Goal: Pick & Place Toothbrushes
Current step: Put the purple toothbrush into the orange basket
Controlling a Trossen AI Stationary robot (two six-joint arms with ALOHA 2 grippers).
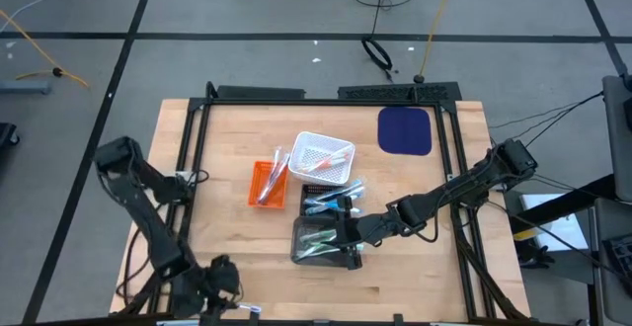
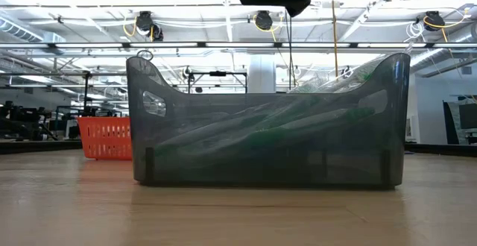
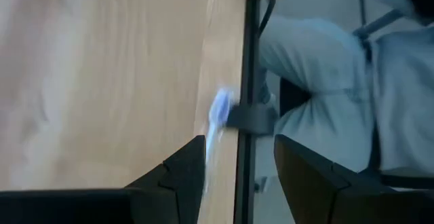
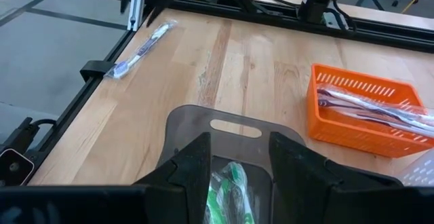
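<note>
The right gripper (image 1: 348, 239) hovers, jaws released, over the grey bin (image 1: 322, 241) of green toothbrushes (image 4: 230, 195) at the surface's (image 1: 415, 267) 6 o'clock; the left gripper (image 3: 234, 163), jaws released, sits above a wrapped toothbrush (image 3: 218, 113) at 7 o'clock

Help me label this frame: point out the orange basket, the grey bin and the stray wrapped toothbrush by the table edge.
orange basket (image 4: 352, 125), right wrist view, its slotted front wall.
grey bin (image 2: 268, 164), low view, its near side wall.
wrapped toothbrush (image 4: 140, 49), right wrist view, mid-handle.
</note>
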